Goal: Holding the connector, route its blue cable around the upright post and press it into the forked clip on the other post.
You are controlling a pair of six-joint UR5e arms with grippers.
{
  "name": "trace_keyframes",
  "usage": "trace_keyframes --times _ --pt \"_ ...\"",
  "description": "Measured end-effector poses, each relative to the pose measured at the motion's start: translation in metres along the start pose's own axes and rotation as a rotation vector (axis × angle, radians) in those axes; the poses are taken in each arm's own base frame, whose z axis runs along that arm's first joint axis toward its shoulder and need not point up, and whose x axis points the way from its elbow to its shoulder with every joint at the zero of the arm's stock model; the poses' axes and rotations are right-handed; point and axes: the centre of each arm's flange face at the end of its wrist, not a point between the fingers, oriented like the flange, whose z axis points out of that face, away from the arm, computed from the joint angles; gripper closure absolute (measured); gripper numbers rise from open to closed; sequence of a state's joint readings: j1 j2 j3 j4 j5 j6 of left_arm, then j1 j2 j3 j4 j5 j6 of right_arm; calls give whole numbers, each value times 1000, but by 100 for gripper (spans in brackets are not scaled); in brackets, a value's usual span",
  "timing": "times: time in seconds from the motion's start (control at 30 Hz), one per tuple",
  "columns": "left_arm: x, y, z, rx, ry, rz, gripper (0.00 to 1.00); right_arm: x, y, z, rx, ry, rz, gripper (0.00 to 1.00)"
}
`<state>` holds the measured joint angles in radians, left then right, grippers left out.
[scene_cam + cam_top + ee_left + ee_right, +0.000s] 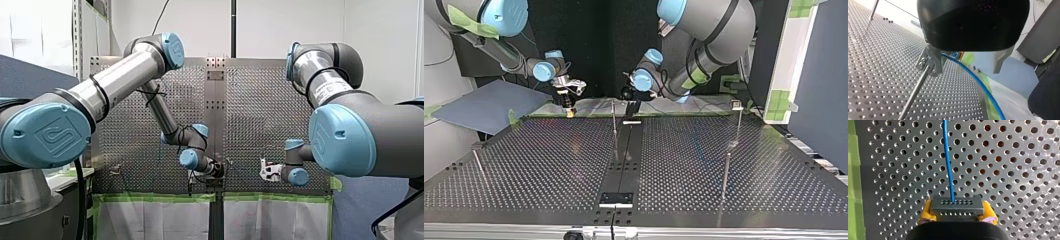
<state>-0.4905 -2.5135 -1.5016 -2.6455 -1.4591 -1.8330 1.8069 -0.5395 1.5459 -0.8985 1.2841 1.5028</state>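
My right tool (570, 111), at the upper left of the top view, is clamped on the connector (957, 207). In the right wrist view this small black block with rows of pin holes is pinched by its flanks between the yellow pads (926, 214). The blue cable (947, 157) leaves the connector's face and runs straight ahead of the tool over the perforated worktop (549, 160).

My left tool (968, 72) has its metal fingers (934, 58) well apart. The cable passes through the gap, nearer one finger, and nothing grips it there. A thin upright post (614, 122), near the upper middle of the top view, rises just beside that same finger. A second post with a small pale head (737, 104) stands at the top view's upper right, well apart. It is probably the clip post, though the fork is too small to make out.

The connector looks rigid and light, and its flat flanks suit the pads, so that is the sound place to hold it. The cable looks thin, light and pliant with some spring. It should follow the connector, but would likely straighten and slide up a smooth post unless kept gently taut. A hard tug could strain the wire where it enters the block. For the clip, I would pinch the wire close beside the fork, since a long loose span would bow away.
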Motion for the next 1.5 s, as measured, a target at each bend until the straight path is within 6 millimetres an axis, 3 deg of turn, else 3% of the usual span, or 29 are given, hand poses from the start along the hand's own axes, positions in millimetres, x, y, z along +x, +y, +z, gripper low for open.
trace_keyframes --times 0.4,0.77,1.13,1.5 --pt "-12 18 5 -68 -72 -6 7 0 -1 0 1 -1 0 100" --pt "-20 14 -7 -43 -98 -8 7 0 -1 0 3 1 0 100" --pt "3 2 -28 3 -48 3 1 0 -2 0 4 -1 -1 100" --pt "12 -13 -32 85 -25 57 1 0 -3 0 6 -1 0 100"
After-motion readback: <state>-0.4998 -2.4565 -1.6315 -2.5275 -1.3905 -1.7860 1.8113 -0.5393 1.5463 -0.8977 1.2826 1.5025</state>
